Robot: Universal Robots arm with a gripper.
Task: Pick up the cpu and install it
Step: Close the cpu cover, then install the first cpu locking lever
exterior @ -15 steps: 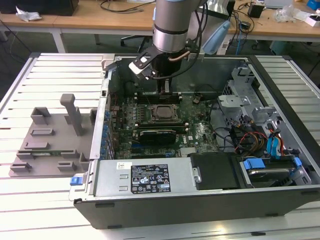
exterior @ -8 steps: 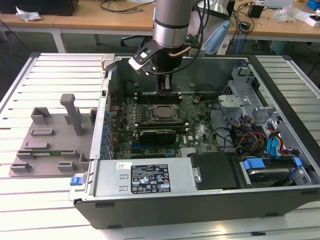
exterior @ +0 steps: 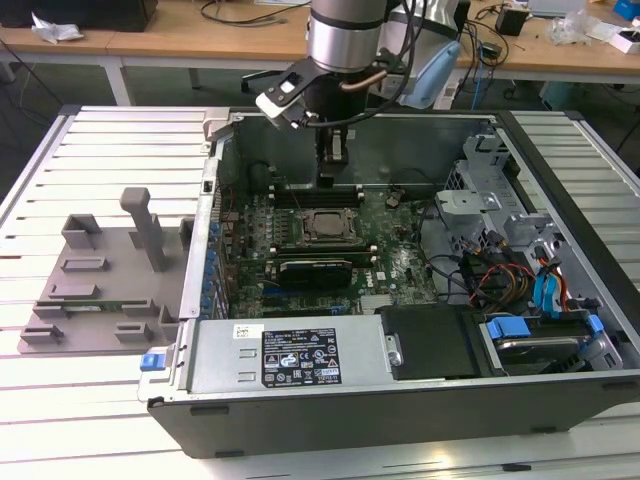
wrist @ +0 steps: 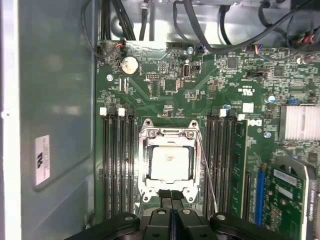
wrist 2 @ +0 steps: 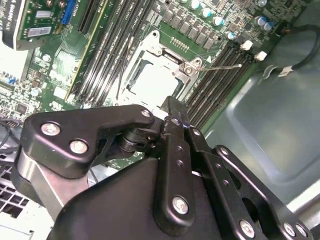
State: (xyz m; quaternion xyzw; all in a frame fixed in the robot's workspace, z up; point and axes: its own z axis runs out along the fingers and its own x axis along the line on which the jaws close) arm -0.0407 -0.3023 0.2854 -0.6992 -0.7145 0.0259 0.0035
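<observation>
The cpu (wrist: 170, 164), a small flat square chip with a pale silver-grey metal top plate and a lighter rim, lies flat and square in the middle of the silver metal socket frame (wrist: 169, 131). The frame encloses it on all four sides. In both wrist views its top looks bright and plain, with only a faint mark near the centre. My gripper (wrist: 170, 196) hangs close over one edge of that frame, its two black fingers pressed together with nothing between them. I am not holding the chip, and I cannot tell whether my tips touch the frame. A thin metal lever wire (wrist: 206, 170) runs along one side of the socket. Long black memory slots (wrist: 117, 165) stand in rows on two opposite sides of it. All of this sits on the green motherboard (wrist: 165, 95), which also carries a round silver coin battery (wrist: 130, 65) well apart from the socket. The board lies inside the open dark-grey computer case (exterior: 400, 410), and the case rests on the white slatted surface (exterior: 110, 140). Just beside the case, on the exterior view's left, sits the grey plastic fixture tray (exterior: 90, 290) with an upright post.
</observation>
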